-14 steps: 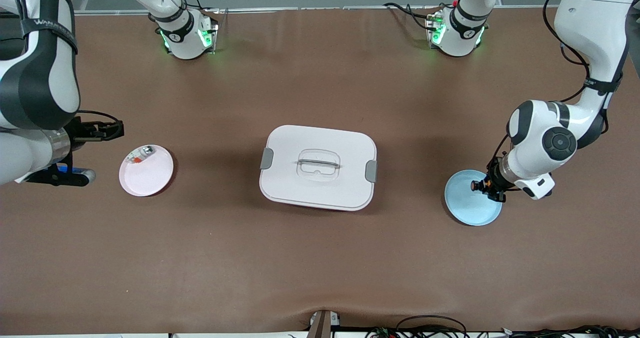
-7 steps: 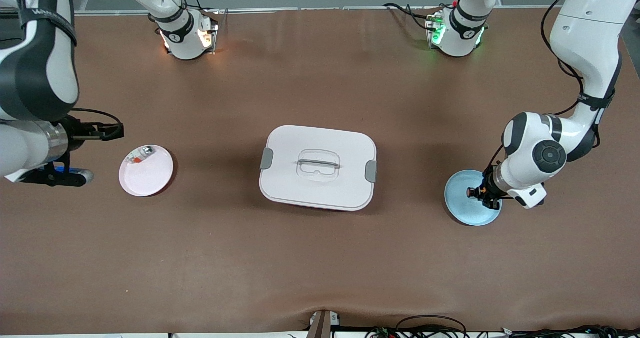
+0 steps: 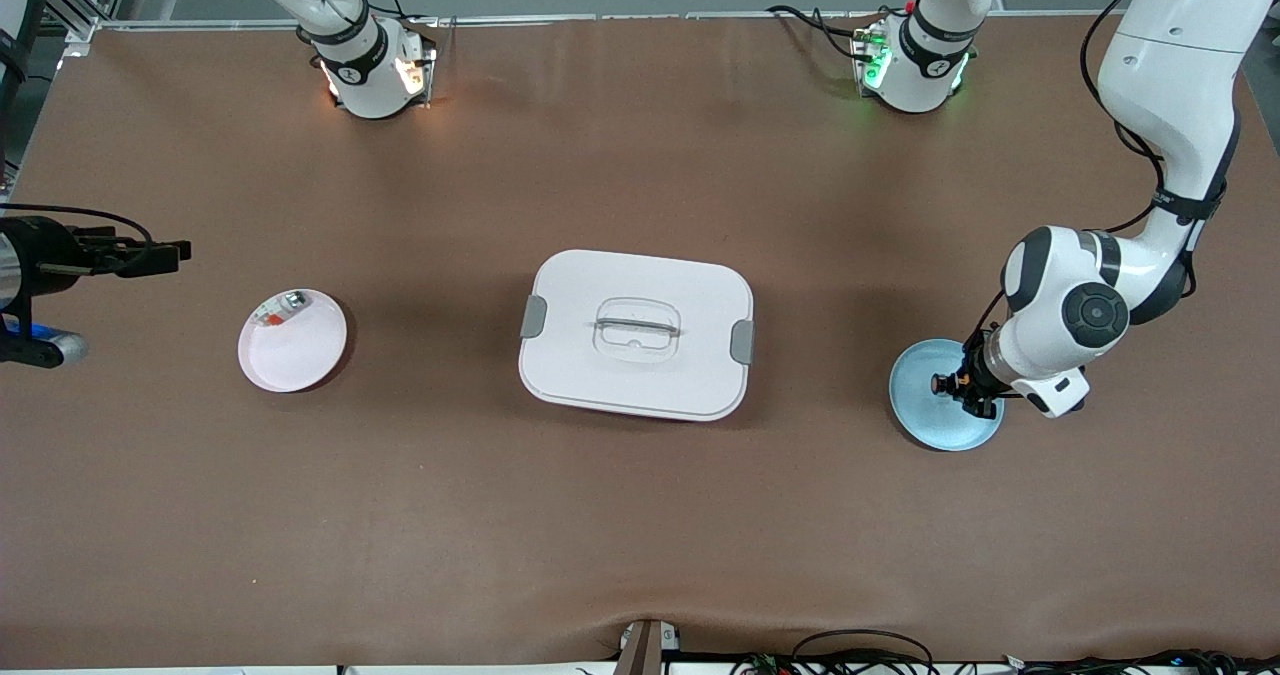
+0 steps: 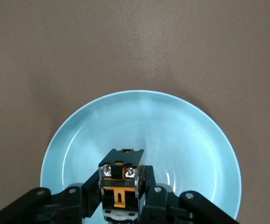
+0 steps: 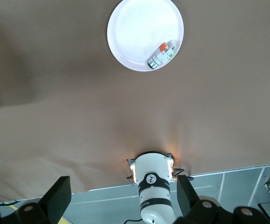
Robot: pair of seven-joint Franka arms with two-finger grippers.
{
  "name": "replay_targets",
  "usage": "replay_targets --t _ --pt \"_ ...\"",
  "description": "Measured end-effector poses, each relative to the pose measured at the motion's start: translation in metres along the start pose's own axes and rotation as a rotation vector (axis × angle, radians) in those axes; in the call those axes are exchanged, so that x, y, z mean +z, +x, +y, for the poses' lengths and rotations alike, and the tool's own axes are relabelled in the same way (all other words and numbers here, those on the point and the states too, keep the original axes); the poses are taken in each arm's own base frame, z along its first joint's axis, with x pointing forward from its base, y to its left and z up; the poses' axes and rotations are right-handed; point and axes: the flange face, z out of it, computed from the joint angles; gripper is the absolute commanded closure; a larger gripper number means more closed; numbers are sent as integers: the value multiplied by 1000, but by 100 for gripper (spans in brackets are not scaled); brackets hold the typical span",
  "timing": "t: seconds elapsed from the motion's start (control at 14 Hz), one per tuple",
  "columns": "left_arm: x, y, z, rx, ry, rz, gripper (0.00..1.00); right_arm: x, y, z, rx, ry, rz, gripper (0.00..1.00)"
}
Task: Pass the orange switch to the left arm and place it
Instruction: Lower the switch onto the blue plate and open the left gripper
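Observation:
The orange switch (image 4: pixel 121 177), a small black block with orange markings and two silver screws, sits clamped between the fingers of my left gripper (image 4: pixel 121 201). In the front view the left gripper (image 3: pixel 958 387) holds the switch (image 3: pixel 943 384) low over the light blue plate (image 3: pixel 935 423) at the left arm's end of the table. The white lidded box (image 3: pixel 636 333) stands at the table's middle, between the two plates. My right gripper (image 3: pixel 165 251) hangs open and empty over the table's edge at the right arm's end, with its fingers (image 5: pixel 60 198) spread wide.
A pale pink plate (image 3: pixel 300 355) lies between the box and the right gripper, carrying a small clear and silver item with a red spot (image 3: pixel 282 307), which also shows in the right wrist view as the item (image 5: pixel 162 53). Both arm bases (image 3: pixel 370 65) stand farthest from the front camera.
The right arm has drawn back from beside the pink plate toward its end of the table. The left gripper has shifted slightly over the blue plate, still holding the switch.

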Motion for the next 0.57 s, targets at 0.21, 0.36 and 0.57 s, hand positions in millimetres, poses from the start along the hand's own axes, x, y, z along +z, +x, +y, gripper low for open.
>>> replay_targets --t 0.21,0.36,0.57 --pt "0 0 0 0 -1 0 56 1 -1 -6 -11 -5 -3 0" --pt "0 0 0 2 -1 1 21 0 0 -3 -44 -1 -1 0" --pt "-1 0 1 3 -2 1 0 -3 4 12 -159 10 25 0"
